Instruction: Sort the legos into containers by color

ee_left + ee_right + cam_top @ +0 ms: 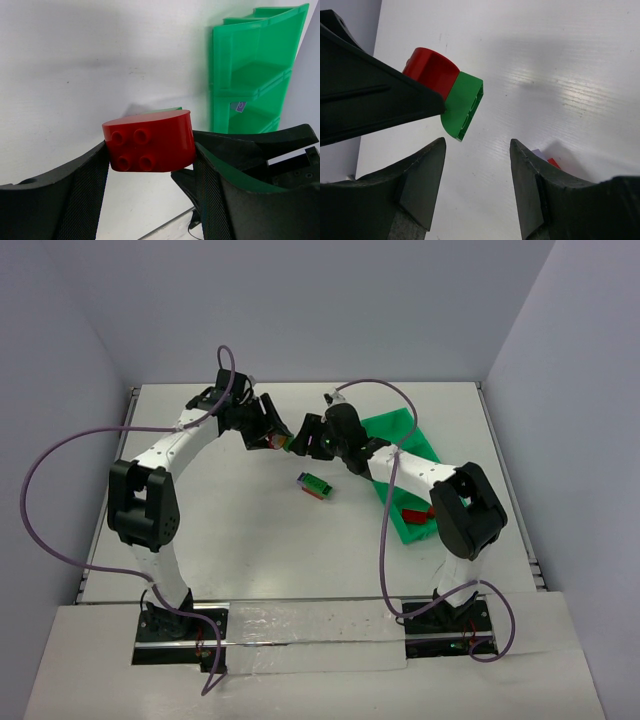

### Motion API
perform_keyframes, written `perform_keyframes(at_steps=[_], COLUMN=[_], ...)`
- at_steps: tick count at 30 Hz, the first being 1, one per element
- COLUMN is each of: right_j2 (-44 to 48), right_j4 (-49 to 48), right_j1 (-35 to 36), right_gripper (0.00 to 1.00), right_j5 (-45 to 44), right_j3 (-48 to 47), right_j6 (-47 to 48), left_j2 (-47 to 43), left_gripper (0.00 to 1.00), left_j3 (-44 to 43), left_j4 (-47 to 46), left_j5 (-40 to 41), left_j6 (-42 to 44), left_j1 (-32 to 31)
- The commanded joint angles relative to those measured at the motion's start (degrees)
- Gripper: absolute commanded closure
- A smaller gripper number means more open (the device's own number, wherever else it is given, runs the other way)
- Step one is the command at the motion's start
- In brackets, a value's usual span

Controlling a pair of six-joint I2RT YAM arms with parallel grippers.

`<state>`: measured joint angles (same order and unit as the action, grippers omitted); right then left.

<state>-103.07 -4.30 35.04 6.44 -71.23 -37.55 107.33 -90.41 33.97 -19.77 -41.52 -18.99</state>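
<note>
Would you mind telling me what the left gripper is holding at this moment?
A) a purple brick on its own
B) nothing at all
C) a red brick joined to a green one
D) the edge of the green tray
C: in the left wrist view the left gripper has its jaws closed on a red brick, and the right wrist view shows a green brick attached to it.

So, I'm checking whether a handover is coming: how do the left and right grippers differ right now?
The left gripper is shut on a red brick with a green brick stuck to it; the right gripper is open and empty. The left gripper sits farther from the green tray, the right gripper close beside it. Both hang over the far part of the table, tips facing each other.
</note>
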Motion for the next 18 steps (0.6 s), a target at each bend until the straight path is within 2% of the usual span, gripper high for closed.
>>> perform_keyframes(at_steps=[1,8,18], right_j2=[0.2,-2.7,-5.2], right_j4=[-4.2,-4.0,-5.1], right_j1=[0.5,0.9,1.2], right_gripper=[0.4,0.42,0.53], right_j5=[-0.2,1.2,2.1], right_j3=[-2.9,-6.2,-7.3], right_j6=[-0.7,-0.7,-1.0], left_j2=[-3.4,-3.3,-3.3], left_gripper=[1.0,1.0,1.0], left_j3=[0.4,0.4,0.7], left_j4=[-2.6,-2.4,-2.3], left_j5=[-0.7,-1.8,-2.7], left_j6=[-0.1,0.8,1.4], left_j1=[0.4,0.5,0.8])
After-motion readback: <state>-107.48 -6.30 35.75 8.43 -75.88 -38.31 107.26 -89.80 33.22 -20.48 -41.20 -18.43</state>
